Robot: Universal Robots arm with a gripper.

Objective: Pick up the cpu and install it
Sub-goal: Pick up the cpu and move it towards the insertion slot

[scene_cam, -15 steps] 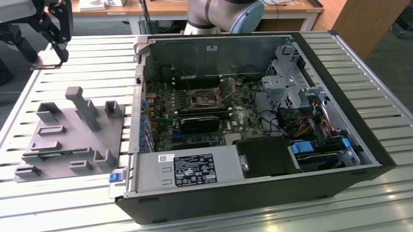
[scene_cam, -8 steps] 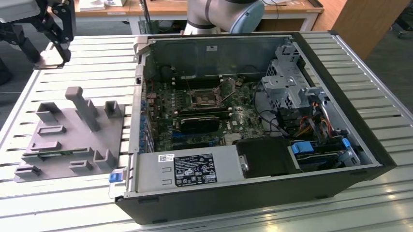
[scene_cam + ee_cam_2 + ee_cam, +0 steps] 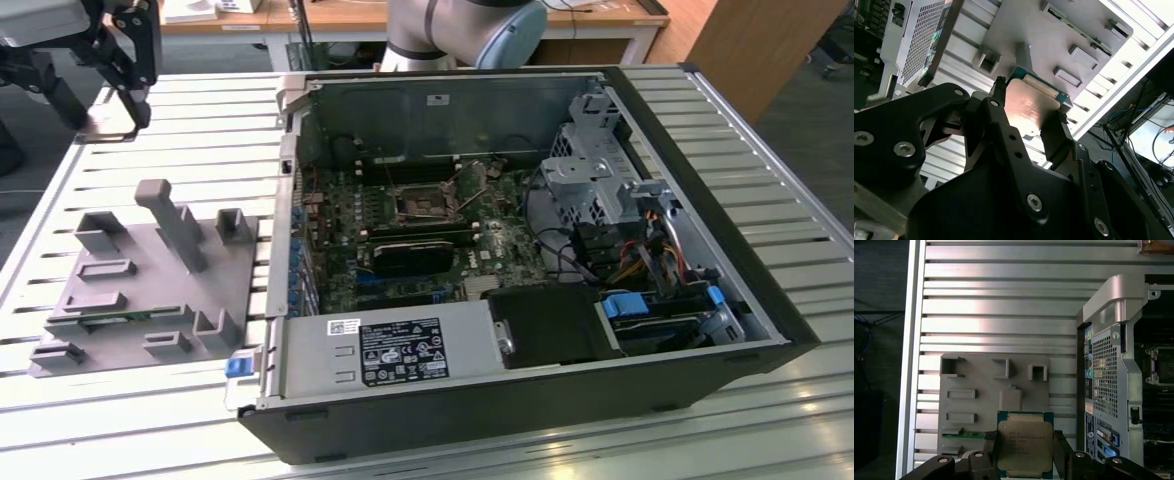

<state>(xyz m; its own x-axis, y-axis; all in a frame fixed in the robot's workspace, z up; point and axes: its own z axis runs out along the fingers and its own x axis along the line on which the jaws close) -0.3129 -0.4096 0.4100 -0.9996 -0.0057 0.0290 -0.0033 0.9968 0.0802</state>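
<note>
cpu (image 3: 1024, 440): flat square, silver-grey metal lid with faint print, thin dark teal rim showing all round the lid. in the second wrist view the cpu (image 3: 1030, 105) lid catches a warm glare.

gripper (image 3: 1024, 452) jaws are clamped on the cpu, with one black finger (image 3: 988, 450) on each of two opposite edges. the other two edges are free. the chip sits level between the fingers, lid facing the first wrist camera.

where: the cpu is held in the air, off the table (image 3: 1004, 315). the grey tray (image 3: 979, 390) lies beneath it in both wrist views, with a green strip (image 3: 966, 434) in one tray slot near the chip. in the exterior view the gripper (image 3: 118, 112) hangs high toward the far corner on the exterior view's left, well above the tray (image 3: 147, 270). can't make out the chip itself there.

edges / room:
- the tray has upright posts (image 3: 167, 215) and low blocks. the gripper is well above them.
- the case (image 3: 534, 260) lies open side up, just beside the tray on the exterior view's right. its metal side wall (image 3: 287, 200) stands between tray and board.
- the socket (image 3: 430, 200) is a square frame about mid-board, open from above.
- thin wires (image 3: 470, 172) run just beside the socket.
- a black block (image 3: 420, 255) sits near the socket on the side nearer the exterior camera.
- the drive cage (image 3: 601, 160) and its cable bundle are further to the exterior view's right, apart from the socket.
- the psu (image 3: 387, 350) fills the near edge of the case.
</note>
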